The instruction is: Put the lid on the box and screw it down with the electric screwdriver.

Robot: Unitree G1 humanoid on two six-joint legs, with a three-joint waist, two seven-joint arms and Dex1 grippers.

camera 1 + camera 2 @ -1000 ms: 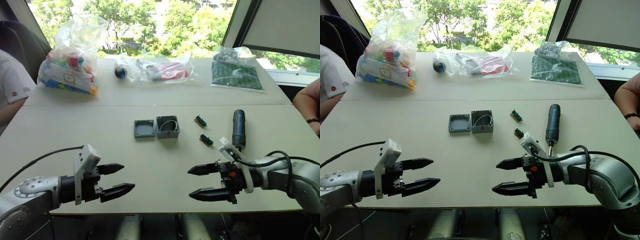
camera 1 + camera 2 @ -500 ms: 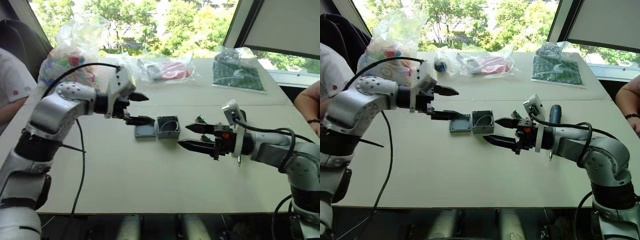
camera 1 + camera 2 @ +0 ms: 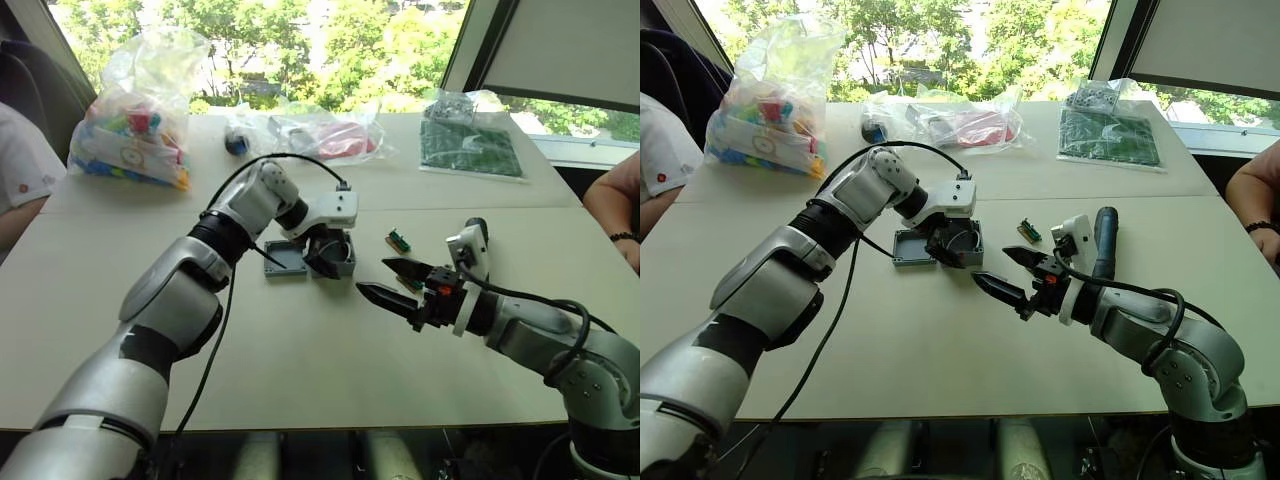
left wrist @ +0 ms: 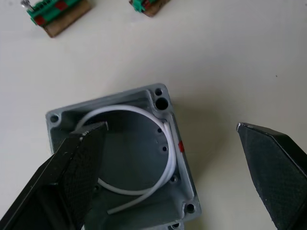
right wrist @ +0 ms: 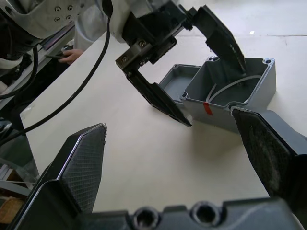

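While the right gripper (image 3: pixel 385 281) hovers higher over the surface (image 3: pixel 300 350), fingers apart and empty, aimed at the box (image 3: pixel 337 262), the left gripper (image 3: pixel 325 250) reaches down from farther back, fingers spread, one finger inside the hollow box, the other outside its wall. Rigid, light plastic, the box likely slides; gripping a wall suits it. The lid (image 3: pixel 285 258) touches its far-left side; the electric screwdriver (image 3: pixel 1103 242) lies right.

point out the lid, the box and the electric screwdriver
lid (image 3: pixel 910 247): right eye view, on its grey inner face.
box (image 4: pixel 139 153): left wrist view, on its hollow floor.
electric screwdriver (image 3: pixel 1103 240): right eye view, on its dark barrel.
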